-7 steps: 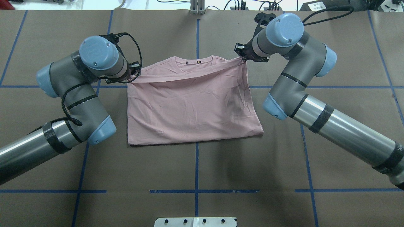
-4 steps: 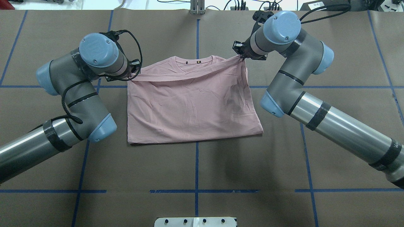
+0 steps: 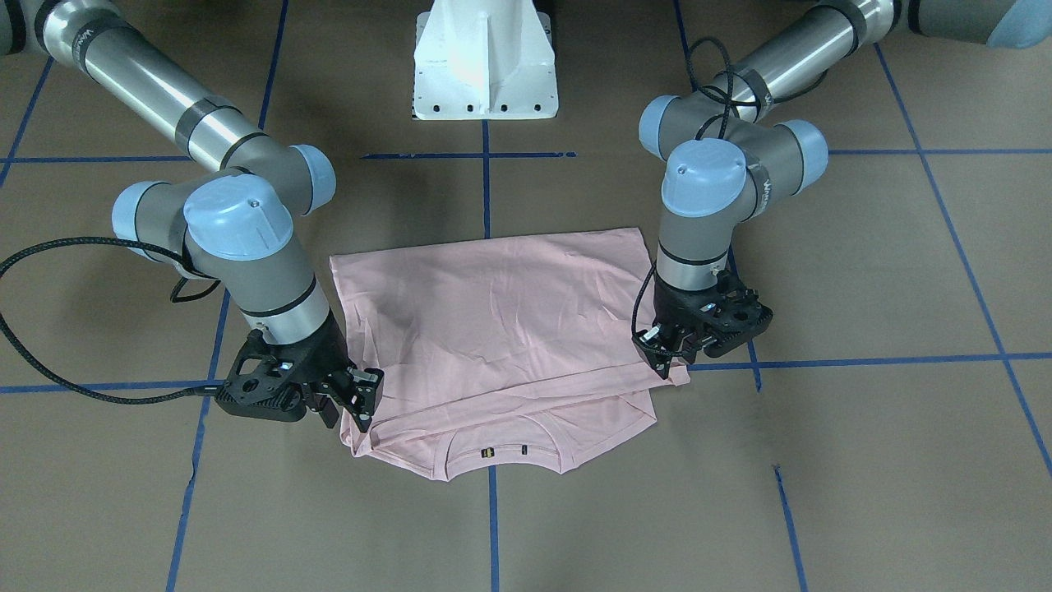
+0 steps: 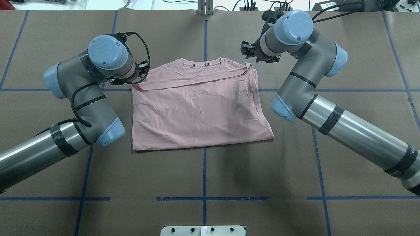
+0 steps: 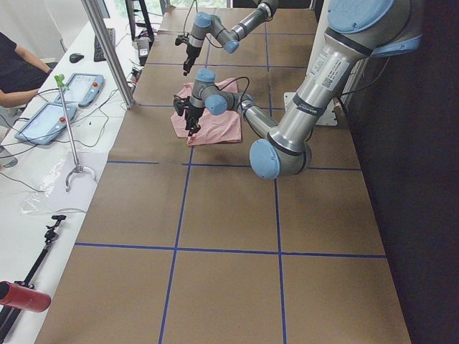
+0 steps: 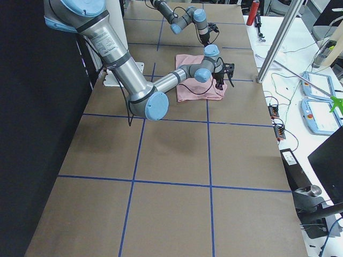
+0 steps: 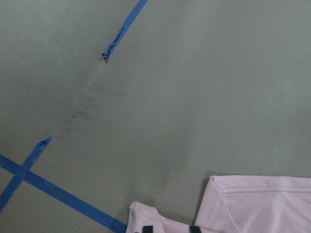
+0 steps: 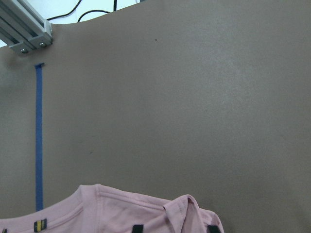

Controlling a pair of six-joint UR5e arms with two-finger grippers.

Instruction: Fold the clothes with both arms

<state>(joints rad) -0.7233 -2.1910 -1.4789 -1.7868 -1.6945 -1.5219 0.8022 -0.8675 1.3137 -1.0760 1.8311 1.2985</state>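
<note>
L gripper (image 4: 143, 68), R gripper (image 4: 246, 51) released — T-shirt (image 4: 197, 111) collar (image 4: 201, 62) points far-side, long axis L-R.

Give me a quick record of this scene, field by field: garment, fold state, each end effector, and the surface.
garment: pale pink T-shirt, plain side up
fold state: folded in half, upper layer's edge lying slanted just below the collar
left end effector: open, over one upper corner
right end effector: open, over the other upper corner
surface: brown table with blue tape grid
</note>
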